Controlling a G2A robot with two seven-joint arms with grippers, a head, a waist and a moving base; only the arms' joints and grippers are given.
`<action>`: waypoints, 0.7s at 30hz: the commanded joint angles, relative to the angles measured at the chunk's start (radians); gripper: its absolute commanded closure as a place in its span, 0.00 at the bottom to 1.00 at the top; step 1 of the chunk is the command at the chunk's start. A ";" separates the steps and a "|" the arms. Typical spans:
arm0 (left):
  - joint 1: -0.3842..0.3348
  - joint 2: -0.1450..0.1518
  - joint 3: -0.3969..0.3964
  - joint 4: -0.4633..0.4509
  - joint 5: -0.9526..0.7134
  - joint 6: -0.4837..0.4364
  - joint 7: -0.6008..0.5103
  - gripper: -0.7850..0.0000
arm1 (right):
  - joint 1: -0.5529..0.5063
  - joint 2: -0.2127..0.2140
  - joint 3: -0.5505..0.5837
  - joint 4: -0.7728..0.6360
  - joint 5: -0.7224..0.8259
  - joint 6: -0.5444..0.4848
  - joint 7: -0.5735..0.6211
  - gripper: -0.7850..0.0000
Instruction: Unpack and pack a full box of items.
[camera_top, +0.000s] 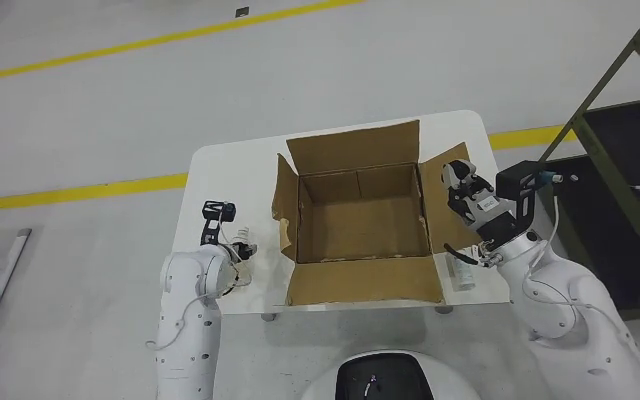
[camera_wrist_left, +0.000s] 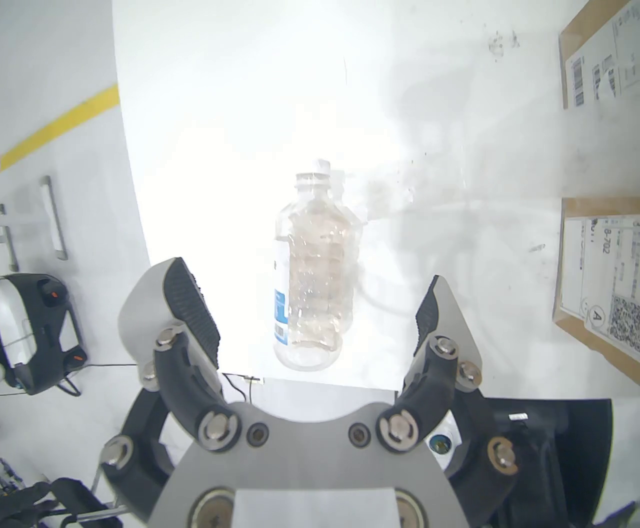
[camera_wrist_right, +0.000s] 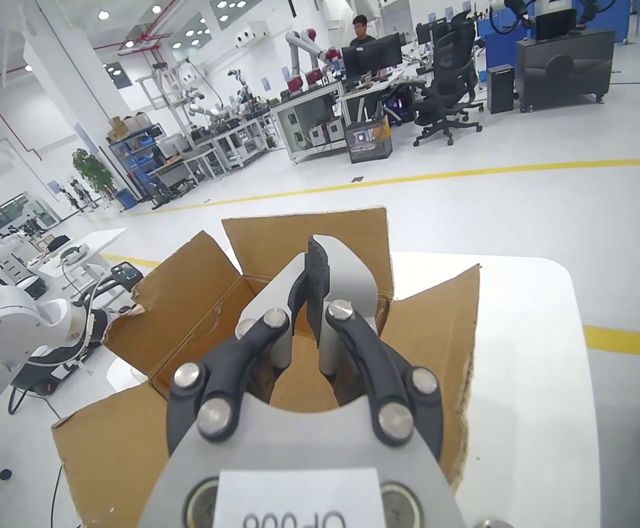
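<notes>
Left gripper (camera_wrist_left: 306, 277): silver-grey metal fingers (camera_wrist_left: 142, 305) lined with ribbed black rubber pads (camera_wrist_left: 192, 305); black linkage bars (camera_wrist_left: 187, 380) fixed by round silver screws (camera_wrist_left: 216, 427); grey base plate (camera_wrist_left: 310, 475). Right gripper (camera_wrist_right: 316, 260): same build, white printed label (camera_wrist_right: 297, 497) on its base. Arms: smooth white rounded shells (camera_top: 190, 300); thin black cable (camera_top: 462, 256) at right wrist.

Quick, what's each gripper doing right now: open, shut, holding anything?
Left gripper: open, not gripping the bottle.
Right gripper: shut, holding nothing.
</notes>
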 joint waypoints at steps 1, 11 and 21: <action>-0.018 0.002 -0.025 0.026 -0.075 -0.002 -0.052 0.00 | 0.000 0.000 0.000 0.000 0.000 0.000 0.000 1.00; -0.056 0.015 -0.022 0.101 0.001 -0.041 -0.028 0.00 | 0.000 0.000 0.000 0.000 0.000 0.000 0.000 1.00; -0.042 0.016 -0.029 0.119 -0.013 -0.030 0.006 0.00 | 0.000 0.000 0.000 0.000 0.000 0.000 0.000 1.00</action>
